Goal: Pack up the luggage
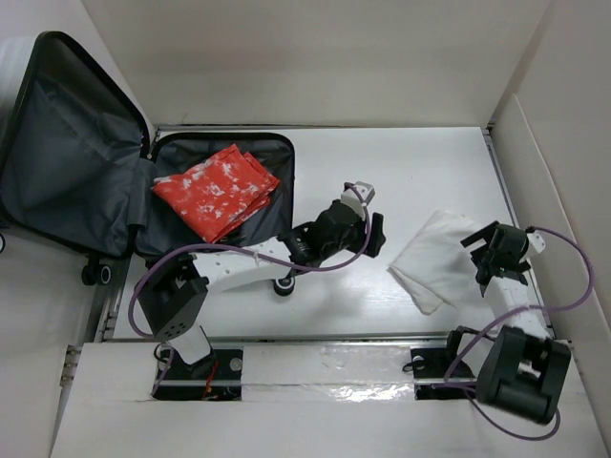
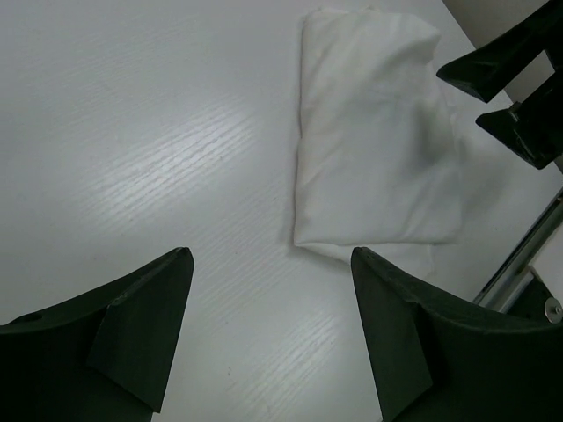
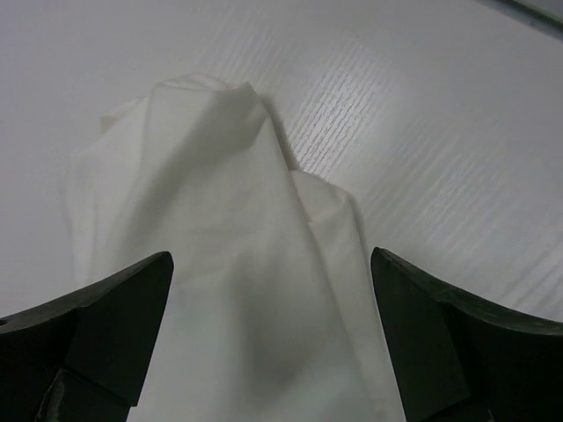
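Observation:
The luggage [image 1: 57, 181] lies open at the far left, dark grey lining showing, lid tilted up. A folded red cloth with white print [image 1: 216, 191] lies in its right half. A folded white cloth [image 1: 435, 258] lies on the table at the right; it also shows in the left wrist view [image 2: 374, 141] and the right wrist view [image 3: 220, 281]. My left gripper [image 1: 377, 234] [image 2: 271, 255] is open and empty over bare table, left of the white cloth. My right gripper [image 1: 484, 250] [image 3: 271, 259] is open, its jaws straddling the white cloth's right edge just above it.
White walls enclose the table at the back and right [image 1: 563, 143]. The luggage's black wheels [image 1: 94, 275] sit near the table's left edge. The right gripper's fingers [image 2: 510, 79] show at the right edge of the left wrist view.

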`<action>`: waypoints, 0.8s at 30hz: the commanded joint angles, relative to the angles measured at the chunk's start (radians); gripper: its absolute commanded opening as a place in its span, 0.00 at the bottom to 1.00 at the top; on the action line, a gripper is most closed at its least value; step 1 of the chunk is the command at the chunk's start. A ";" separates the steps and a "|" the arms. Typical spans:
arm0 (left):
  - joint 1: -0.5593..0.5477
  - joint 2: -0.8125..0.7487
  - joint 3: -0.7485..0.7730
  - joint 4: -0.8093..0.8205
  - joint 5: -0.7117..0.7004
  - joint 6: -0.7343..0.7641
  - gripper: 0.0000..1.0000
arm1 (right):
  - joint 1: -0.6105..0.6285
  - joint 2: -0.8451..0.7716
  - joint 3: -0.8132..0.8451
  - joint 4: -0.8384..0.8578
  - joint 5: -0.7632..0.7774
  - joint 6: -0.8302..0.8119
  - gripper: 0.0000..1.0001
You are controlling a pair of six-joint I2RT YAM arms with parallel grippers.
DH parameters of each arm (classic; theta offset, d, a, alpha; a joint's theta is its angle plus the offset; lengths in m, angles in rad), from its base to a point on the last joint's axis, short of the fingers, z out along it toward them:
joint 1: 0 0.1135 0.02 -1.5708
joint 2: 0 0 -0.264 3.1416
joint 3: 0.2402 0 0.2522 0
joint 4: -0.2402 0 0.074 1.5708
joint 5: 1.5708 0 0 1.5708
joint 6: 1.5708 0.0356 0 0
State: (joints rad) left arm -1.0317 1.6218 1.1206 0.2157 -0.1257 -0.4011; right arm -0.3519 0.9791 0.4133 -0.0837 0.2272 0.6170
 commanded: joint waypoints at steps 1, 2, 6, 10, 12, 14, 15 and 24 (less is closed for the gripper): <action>0.028 -0.036 -0.060 0.155 0.026 -0.005 0.70 | -0.021 0.146 0.031 0.172 -0.182 0.000 1.00; 0.028 -0.058 -0.111 0.177 0.024 -0.005 0.70 | -0.021 0.191 0.048 0.177 -0.218 -0.016 1.00; 0.039 -0.094 -0.194 0.226 0.028 -0.022 0.70 | 0.023 0.404 0.110 0.277 -0.445 -0.016 1.00; 0.071 -0.102 -0.246 0.246 0.051 -0.042 0.71 | 0.174 0.487 0.190 0.280 -0.362 -0.023 0.88; 0.081 -0.094 -0.257 0.235 0.066 -0.051 0.72 | 0.236 0.475 0.238 0.234 -0.304 -0.074 1.00; 0.102 -0.083 -0.255 0.234 0.119 -0.064 0.73 | 0.266 0.471 0.272 0.217 -0.293 -0.097 1.00; 0.113 -0.079 -0.257 0.238 0.139 -0.071 0.73 | 0.278 0.487 0.304 0.220 -0.333 -0.105 1.00; 0.131 0.042 -0.219 0.238 0.201 -0.142 0.73 | 0.390 0.603 0.378 0.303 -0.489 -0.074 0.96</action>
State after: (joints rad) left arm -0.9077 1.6314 0.8749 0.4198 0.0280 -0.4969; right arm 0.0166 1.5929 0.7914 0.1501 -0.1997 0.5259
